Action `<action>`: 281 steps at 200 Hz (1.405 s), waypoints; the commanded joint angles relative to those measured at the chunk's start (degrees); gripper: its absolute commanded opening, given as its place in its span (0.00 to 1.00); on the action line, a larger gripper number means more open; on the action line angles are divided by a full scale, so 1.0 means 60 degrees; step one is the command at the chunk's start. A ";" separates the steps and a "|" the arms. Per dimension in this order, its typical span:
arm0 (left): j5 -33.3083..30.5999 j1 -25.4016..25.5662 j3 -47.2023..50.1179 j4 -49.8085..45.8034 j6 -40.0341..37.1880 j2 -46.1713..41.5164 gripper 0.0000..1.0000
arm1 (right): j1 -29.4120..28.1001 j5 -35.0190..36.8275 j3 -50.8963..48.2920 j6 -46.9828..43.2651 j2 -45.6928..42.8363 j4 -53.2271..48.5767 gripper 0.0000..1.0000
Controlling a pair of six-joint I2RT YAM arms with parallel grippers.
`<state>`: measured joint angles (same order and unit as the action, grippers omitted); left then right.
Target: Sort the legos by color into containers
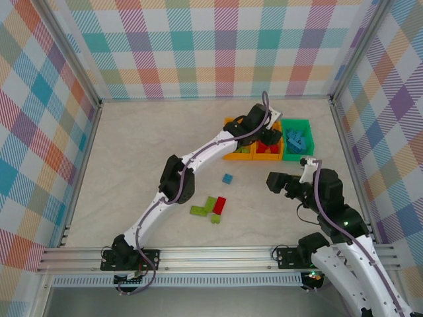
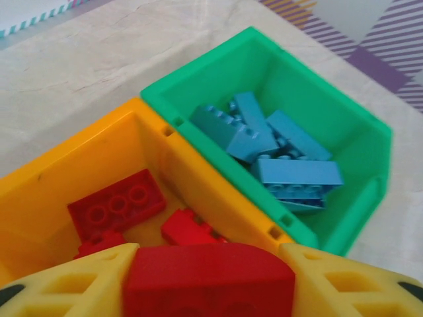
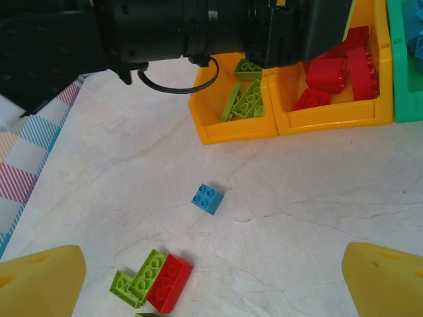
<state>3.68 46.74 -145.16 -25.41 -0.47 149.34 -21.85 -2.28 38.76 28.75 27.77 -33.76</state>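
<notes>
Aluminium rail point(image 1: 218, 254) fronts marbled tabletop point(image 1: 145, 152) strewn with legos point(image 1: 219, 205), plaid walls point(image 1: 198, 46) around.

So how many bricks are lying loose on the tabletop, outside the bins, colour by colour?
Lime green bricks: 3
Red brick: 1
Light blue brick: 1
Total: 5

No text, label, brand or number is readable on the legos point(image 3: 207, 198), containers point(image 3: 231, 132) or table point(image 3: 310, 198).
</notes>
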 commanded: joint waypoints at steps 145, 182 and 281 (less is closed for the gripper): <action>-0.1328 0.0915 1.1165 0.1260 -0.0870 -1.0487 0.85 | -0.0065 -0.0609 -0.0003 0.0244 0.1804 0.0639 1.00; -0.2623 0.1030 1.3458 -0.0335 0.0620 -1.2729 0.85 | -0.0065 -0.1012 -0.0082 0.0263 0.2400 0.1252 1.00; -0.2375 0.0159 1.6592 -0.1428 1.0767 -1.2675 0.78 | -0.0151 -0.1613 -0.0047 0.0362 0.3074 0.1487 1.00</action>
<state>-14.13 48.60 -45.45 -33.28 45.23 69.23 -22.22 -10.46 38.52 30.28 46.94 -25.89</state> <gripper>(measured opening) 0.772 0.997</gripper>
